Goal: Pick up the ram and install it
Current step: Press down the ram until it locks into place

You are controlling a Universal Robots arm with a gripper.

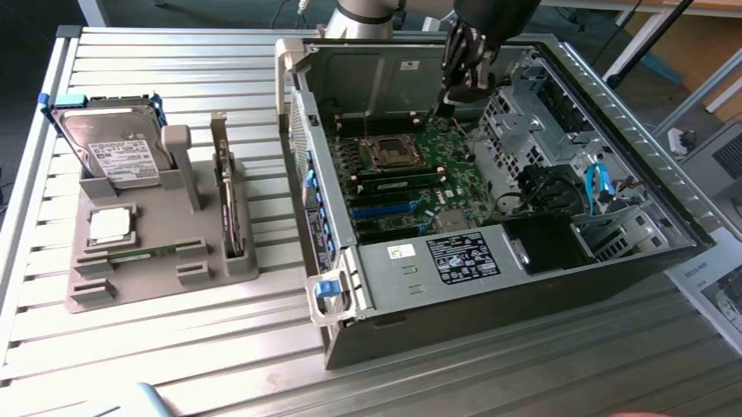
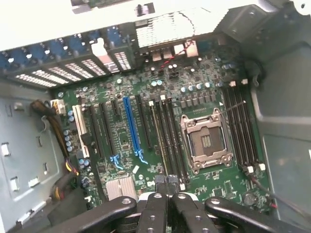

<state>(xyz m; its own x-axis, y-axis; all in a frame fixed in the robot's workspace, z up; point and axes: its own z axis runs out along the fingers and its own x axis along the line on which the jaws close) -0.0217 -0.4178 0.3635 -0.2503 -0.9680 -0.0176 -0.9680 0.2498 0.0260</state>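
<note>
Closed tight, the claw [image 2: 166, 180] holds nothing: in the wrist view its two fingertips [image 2: 161, 181] meet with no gap, just above the motherboard [image 2: 146, 97] beside the long memory slots [image 2: 167, 138]. In the exterior view the claw [image 1: 447, 102] hangs inside the open case [image 1: 487, 252], near the back wall and over the far end of the board.

The case lies on its side on the table [image 1: 174, 347], open side up, which I take to be so an arm reaching down can get at the slots. The CPU socket [image 2: 206, 141] sits bare and open between two banks of slots.

At the exterior view's left, a grey holder [image 1: 151, 252] keeps spare parts apart and reachable: a hard drive [image 1: 110, 152] stands propped at the back, a square silver processor [image 1: 110, 224] lies in a pocket, and a card [image 1: 235, 221] stands on edge in a slot.

The ram [image 1: 145, 254] appears to be the thin green strip lying flat in the holder near its front, though it is small and I cannot make out its chips. It is well apart from the claw, outside the case entirely, on the other side of the case wall. By this reading the pick-up is not yet done.
</note>
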